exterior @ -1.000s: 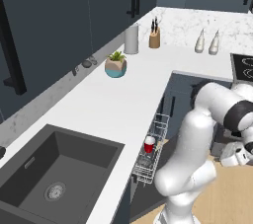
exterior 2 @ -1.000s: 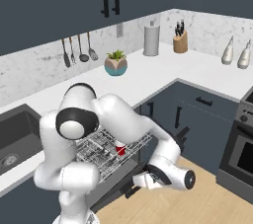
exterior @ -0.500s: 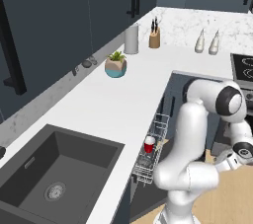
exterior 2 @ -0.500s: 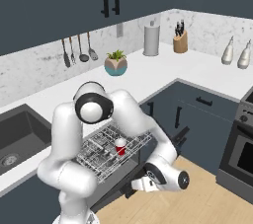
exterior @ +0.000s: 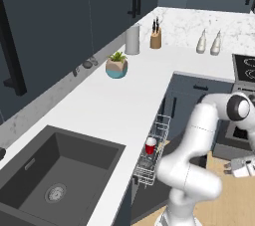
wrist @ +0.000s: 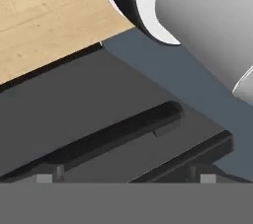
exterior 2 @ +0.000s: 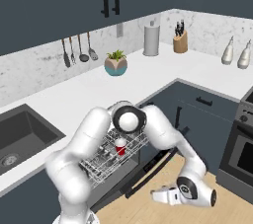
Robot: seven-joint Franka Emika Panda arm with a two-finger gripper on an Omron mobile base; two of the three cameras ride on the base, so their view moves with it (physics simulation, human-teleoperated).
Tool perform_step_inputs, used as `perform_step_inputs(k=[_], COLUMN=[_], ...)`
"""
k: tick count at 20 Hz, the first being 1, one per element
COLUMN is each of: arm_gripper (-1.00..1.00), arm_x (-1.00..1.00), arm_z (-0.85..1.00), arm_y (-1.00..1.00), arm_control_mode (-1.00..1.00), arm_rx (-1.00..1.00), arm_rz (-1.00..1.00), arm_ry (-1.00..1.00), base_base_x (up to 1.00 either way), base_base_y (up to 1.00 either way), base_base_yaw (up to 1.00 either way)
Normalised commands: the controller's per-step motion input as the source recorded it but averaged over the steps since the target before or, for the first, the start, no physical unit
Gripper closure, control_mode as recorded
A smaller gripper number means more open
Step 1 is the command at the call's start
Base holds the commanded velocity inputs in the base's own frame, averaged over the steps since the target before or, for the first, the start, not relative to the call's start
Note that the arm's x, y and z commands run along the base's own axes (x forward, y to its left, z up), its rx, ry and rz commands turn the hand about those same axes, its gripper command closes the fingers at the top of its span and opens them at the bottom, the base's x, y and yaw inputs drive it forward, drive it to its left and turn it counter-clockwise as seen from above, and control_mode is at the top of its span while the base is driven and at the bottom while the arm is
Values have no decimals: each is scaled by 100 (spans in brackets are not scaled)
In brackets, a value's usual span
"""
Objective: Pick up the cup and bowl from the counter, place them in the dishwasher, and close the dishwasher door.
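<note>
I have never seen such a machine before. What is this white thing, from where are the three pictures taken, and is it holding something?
The white thing is a robot arm in a computer-drawn kitchen. Two pictures come from cameras behind it, left and right; the third looks along its hand. Its gripper hangs low over the wooden floor, open, holding nothing, beside the lowered dishwasher door. The red cup already stands in the pulled-out wire rack; the bowl I cannot make out. On the counter stand a plant pot, a paper roll, a knife block and two bottles.
</note>
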Motion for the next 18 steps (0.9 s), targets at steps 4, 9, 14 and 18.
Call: perform_step_inputs(k=[4,9,14,18], arm_gripper=[-100,-100,-100,-100], arm_x=[0,0,15,62], arm_z=[-49,-38,-19,-11], arm_y=[5,43,62,49], arm_control_mode=[-100,-100,-100,-100], arm_rx=[35,25,9,6], arm_rz=[8,0,-8,-10], arm_ry=[-1,-12,-22,-13], base_base_x=[0,0,0,0], base_base_y=[0,0,0,0], base_base_yaw=[0,0,0,0])
